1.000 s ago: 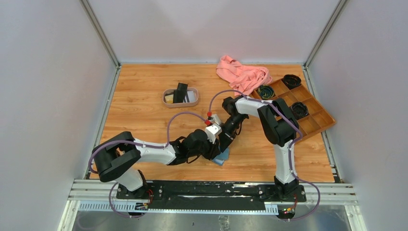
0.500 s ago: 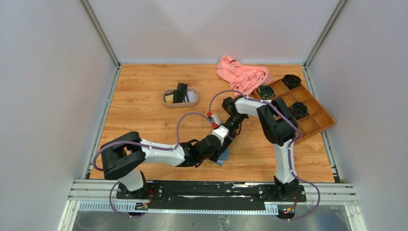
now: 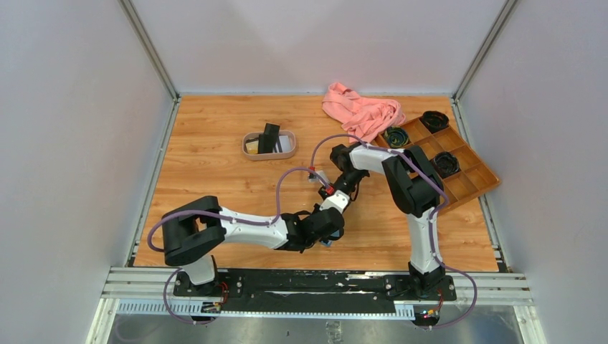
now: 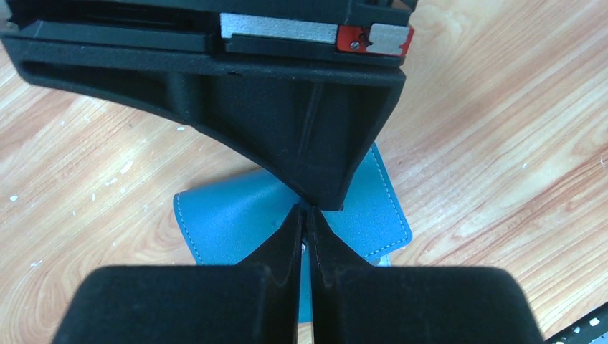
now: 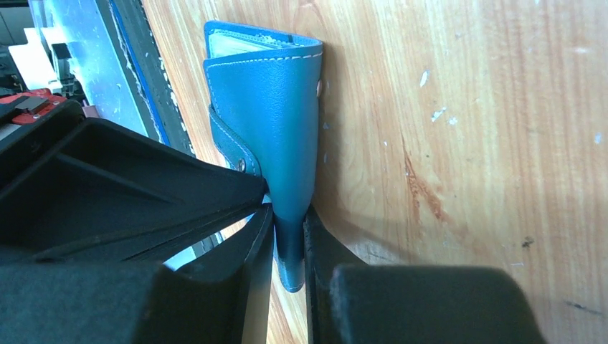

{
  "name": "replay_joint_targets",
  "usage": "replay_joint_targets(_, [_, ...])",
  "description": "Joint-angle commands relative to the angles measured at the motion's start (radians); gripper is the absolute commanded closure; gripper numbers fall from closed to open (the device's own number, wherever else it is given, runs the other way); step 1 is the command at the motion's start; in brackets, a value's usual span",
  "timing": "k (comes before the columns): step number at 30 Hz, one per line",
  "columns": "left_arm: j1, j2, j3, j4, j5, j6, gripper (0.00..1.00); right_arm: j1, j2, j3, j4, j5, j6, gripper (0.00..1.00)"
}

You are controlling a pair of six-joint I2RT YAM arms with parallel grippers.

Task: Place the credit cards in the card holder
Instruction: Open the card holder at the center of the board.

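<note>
Broadly: wooden table (image 3: 215, 179), both arms reaching to one spot near its front centre.

- Brown compartmented box (image 3: 459, 168) lies at the right edge, and a pink cloth (image 3: 362, 111) is heaped just beside its far corner.
- Oval tray (image 3: 269, 158) sits left of centre, well apart from the arms. It holds credit cards (image 3: 270, 136): a black one stands up and a gold-tan one lies beside it.
- Card holder (image 5: 276, 107) is teal and stands on edge on the table, under the two grippers.
- Right gripper (image 5: 288, 211) has its fingers narrow, pinching the card holder's lower edge between them.
- Left gripper (image 4: 305, 215) has its fingers pressed together, tips meeting right against the right gripper's finger above the card holder. Cannot tell whether they nip anything.
- A pale layer shows inside the holder's far end; cannot tell if it is a card.
- Small round snap (image 5: 241, 165) sits on the strap.
</note>
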Motion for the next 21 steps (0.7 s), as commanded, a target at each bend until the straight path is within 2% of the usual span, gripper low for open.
replay_joint_targets(1, [0.004,-0.039,-0.069,-0.147,-0.080,-0.023,1.00,-0.004,-0.003,-0.003,0.018,0.043,0.018,1.00])
replay_joint_targets(13, [0.004,-0.194,-0.175,-0.107,-0.046,-0.072,1.00,-0.025,-0.046,-0.031,0.084,0.087,0.055,1.00])
replay_joint_targets(21, [0.004,-0.449,-0.345,0.041,0.113,-0.117,0.98,-0.050,-0.134,-0.051,0.087,0.107,-0.034,0.99])
